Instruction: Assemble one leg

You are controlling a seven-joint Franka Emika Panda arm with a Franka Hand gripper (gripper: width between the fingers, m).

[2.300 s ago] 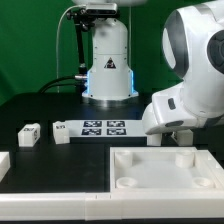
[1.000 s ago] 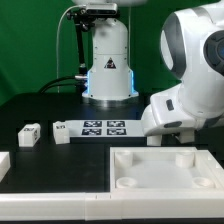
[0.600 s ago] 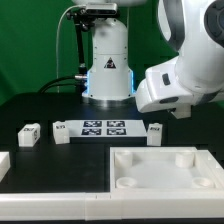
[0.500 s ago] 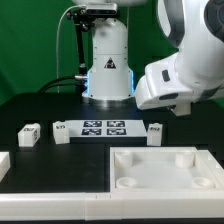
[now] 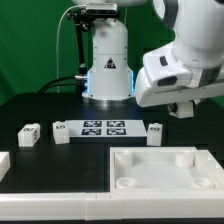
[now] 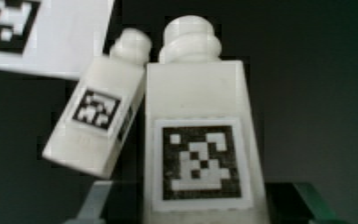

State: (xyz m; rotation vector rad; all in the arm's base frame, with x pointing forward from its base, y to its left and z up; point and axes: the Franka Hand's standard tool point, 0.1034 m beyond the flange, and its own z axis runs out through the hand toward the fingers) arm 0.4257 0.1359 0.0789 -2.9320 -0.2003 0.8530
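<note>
My fingers [image 5: 185, 108] grip a leg [image 6: 197, 140] by its base, likely to leave its knobbed tip free for a socket [image 5: 181, 157]; a second leg [image 6: 101, 105] lies below them.

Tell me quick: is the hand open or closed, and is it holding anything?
Hand: closed, holding the leg, which shows up close in the middle of the wrist view.

A robotics lab is showing here: a white robot arm [image 5: 185, 65] is rising from its base [image 5: 108, 62] (warning triangle on the front) on a black counter [image 5: 40, 105], a green backdrop [image 5: 35, 40] is hanging behind, and the marker board [image 5: 100, 128] is lying flat with printed tags.
</note>
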